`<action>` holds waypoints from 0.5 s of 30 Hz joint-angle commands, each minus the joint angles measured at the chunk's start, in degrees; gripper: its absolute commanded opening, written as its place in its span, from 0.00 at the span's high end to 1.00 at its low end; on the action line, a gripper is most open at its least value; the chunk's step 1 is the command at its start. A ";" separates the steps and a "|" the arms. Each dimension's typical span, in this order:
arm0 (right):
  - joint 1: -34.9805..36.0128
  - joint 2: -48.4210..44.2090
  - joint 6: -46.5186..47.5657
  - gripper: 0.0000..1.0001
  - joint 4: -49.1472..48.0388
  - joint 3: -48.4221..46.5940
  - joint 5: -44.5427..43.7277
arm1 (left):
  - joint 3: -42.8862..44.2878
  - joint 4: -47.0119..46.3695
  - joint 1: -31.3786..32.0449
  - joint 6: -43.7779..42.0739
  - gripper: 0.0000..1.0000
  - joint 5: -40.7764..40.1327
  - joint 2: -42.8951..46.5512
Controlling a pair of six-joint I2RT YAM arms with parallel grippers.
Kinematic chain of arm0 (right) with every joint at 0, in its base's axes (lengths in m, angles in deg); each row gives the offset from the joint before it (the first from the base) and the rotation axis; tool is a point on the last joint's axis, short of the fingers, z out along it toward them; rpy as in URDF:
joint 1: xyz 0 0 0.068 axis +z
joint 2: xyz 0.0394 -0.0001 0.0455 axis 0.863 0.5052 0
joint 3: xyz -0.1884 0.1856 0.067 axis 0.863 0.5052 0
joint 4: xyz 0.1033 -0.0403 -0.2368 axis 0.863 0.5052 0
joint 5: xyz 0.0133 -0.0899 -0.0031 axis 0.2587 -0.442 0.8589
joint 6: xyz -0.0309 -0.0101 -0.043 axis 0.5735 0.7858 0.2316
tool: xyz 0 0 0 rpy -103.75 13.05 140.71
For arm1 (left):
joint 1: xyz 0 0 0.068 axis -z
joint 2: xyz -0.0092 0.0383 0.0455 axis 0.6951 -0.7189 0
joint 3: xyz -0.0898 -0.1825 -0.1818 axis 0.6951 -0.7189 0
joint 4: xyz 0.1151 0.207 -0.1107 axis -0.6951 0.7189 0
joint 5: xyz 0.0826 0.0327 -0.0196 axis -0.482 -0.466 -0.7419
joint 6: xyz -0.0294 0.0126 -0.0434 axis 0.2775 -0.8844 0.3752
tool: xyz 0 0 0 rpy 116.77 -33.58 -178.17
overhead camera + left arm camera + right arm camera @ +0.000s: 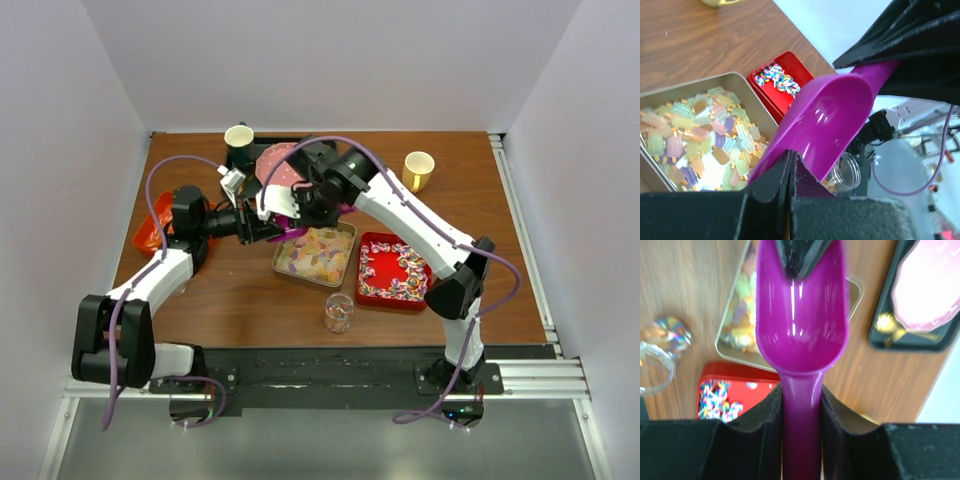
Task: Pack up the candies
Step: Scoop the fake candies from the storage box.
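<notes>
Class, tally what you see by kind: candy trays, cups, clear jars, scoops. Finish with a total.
Candy trays: 3 (orange tray, silver tray, red tray)
Cups: 2 (dark green cup, yellow cup)
Clear jar: 1
Purple scoop: 1
Total: 7

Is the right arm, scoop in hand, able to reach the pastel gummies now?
Probably not yet: the left gripper pinches the front lip of the scoop, though the gummies lie uncovered beneath.
</notes>
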 commanded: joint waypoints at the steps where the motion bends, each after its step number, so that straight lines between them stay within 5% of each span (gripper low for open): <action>1: 0.65 -3.89 -2.81 1.00 7.05 -7.30 7.83 | 0.54 2.24 0.07 -3.64 1.00 -2.73 -0.76; 2: 0.48 -4.24 -2.19 1.00 7.58 -5.48 7.13 | 0.81 3.11 -0.11 -4.52 1.00 -2.82 -0.67; 5: -1.45 -7.93 2.37 1.00 6.54 5.82 -0.06 | 3.53 11.53 -0.55 -11.54 0.71 -7.11 1.43; 10: -8.74 -5.59 9.41 1.00 6.61 13.18 -9.38 | -0.84 22.02 -0.46 -19.29 0.38 -26.60 9.77; 15: -10.16 1.10 8.54 1.00 11.53 6.24 -12.21 | -6.39 25.45 -0.46 -16.23 0.30 -31.21 9.97</action>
